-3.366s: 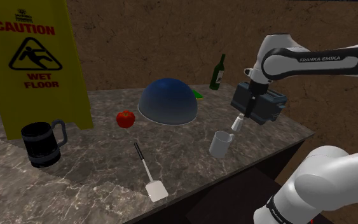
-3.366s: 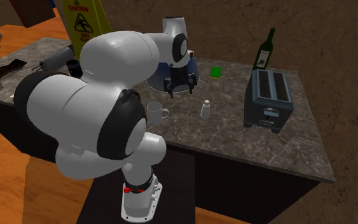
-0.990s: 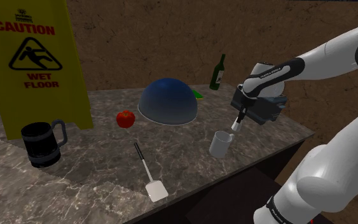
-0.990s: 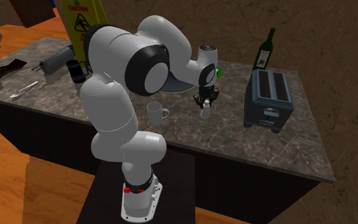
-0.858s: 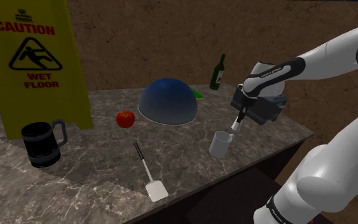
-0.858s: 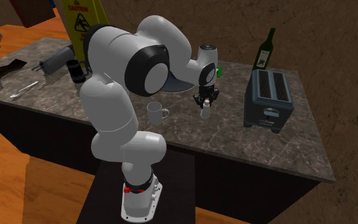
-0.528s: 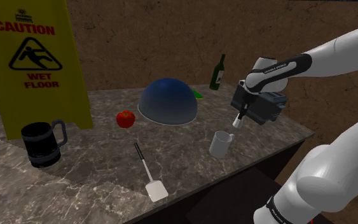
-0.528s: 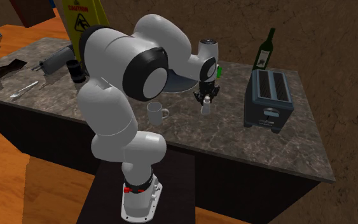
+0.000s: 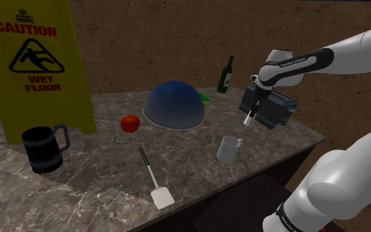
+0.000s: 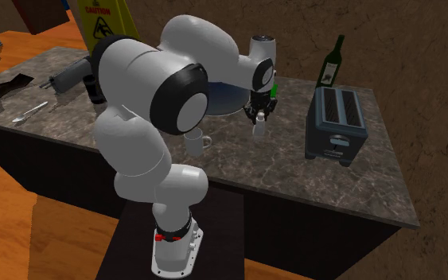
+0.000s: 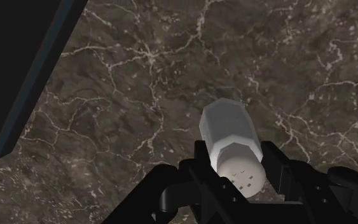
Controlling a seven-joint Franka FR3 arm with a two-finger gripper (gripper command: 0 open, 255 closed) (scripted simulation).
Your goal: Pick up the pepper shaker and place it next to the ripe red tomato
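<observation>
While in end effector (image 11: 235, 164), pepper shaker (image 11: 229, 135) aloft

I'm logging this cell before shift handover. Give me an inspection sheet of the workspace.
Surface: dark veined marble counter.
Job's things: white pepper shaker held above the counter, near the toaster; red tomato on the counter beside the blue dome.
Clutter: black mug, white mug, spatula, bottle, yellow caution sign.
End effector: shut on the pepper shaker.
Cables: nothing seen.
Surroundings: brown wall, wooden floor.
</observation>
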